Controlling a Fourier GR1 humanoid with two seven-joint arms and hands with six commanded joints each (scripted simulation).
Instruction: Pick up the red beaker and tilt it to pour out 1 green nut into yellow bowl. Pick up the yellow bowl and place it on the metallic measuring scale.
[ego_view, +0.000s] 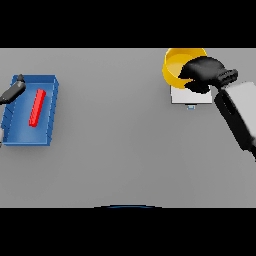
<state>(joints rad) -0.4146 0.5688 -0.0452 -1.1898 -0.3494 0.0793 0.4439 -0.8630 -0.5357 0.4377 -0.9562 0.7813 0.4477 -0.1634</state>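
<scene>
right hand on the yellow bowl over the scale

the right hand (202, 72) sits at the far right of the grey table (120, 150), its white and grey arm coming in from the right edge. its dark fingers are curled over the near rim of the yellow bowl (175, 67), grasping it at the right side. the bowl's far edge is cut off by the top of the scene, so only its near and left parts show. whether a nut lies inside cannot be told.

just below the bowl and the hand lies the metallic measuring scale (180, 96), a pale flat square with a small tab at its near edge. the bowl overlaps the scale's far edge, but whether it rests on the scale or is held above it cannot be told from this view.

well apart, at the far left of the table, stands a blue tray (50, 115). a red beaker (37, 107) lies inside it, long and narrow, tilted slightly from the tray's long axis.

the left hand (15, 90) shows at the left edge, over the tray's far left corner. it points toward the far side with straight, released fingers and holds nothing.
</scene>
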